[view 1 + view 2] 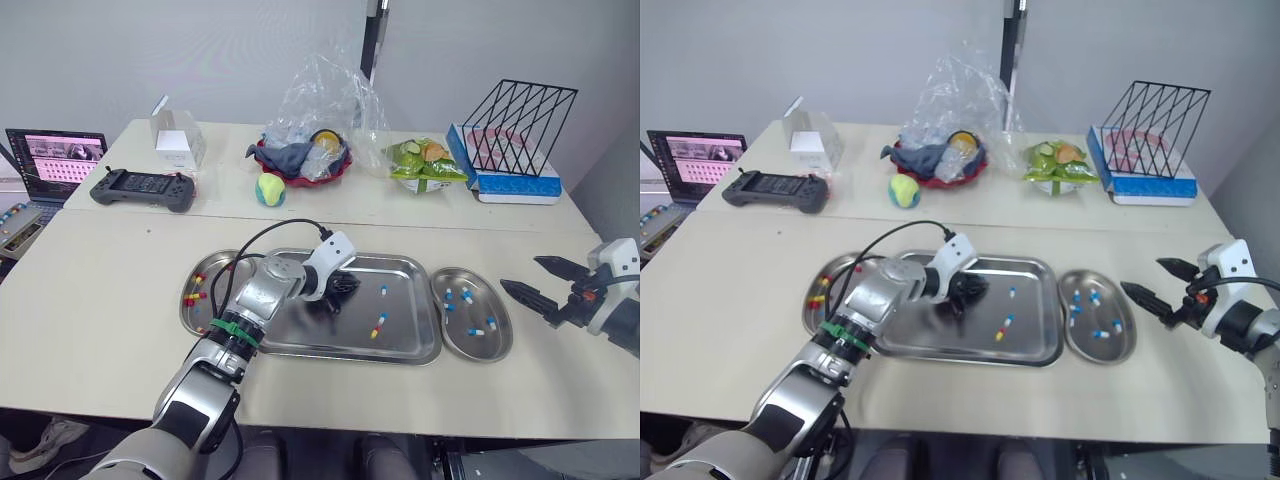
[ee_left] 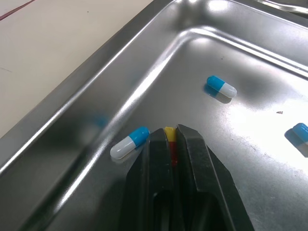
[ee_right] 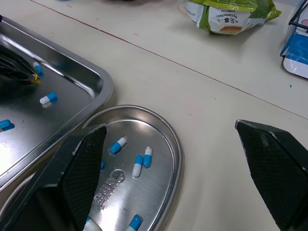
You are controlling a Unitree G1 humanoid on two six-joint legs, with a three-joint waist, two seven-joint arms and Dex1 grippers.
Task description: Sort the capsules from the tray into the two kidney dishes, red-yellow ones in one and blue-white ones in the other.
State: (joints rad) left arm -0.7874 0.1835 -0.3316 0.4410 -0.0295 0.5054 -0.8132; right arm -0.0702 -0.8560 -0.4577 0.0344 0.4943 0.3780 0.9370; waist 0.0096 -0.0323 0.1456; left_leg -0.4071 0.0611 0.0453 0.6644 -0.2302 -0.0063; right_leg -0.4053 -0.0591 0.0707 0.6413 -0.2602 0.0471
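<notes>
Left jaws: you hold a red-yellow capsule (image 2: 169,138) pinched tight, over the tray (image 2: 250,159).
Capsule: long axis along the jaws, yellow end outward.
Right jaws: spread wide, empty.

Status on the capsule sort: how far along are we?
Partly done. The left dish holds several red-yellow capsules, and the right dish holds several blue-white capsules. In hand: the left gripper is shut on a red-yellow capsule down in the tray. Left: at least three loose blue-white capsules lie in the tray. The right gripper hangs open beside the right dish.
</notes>
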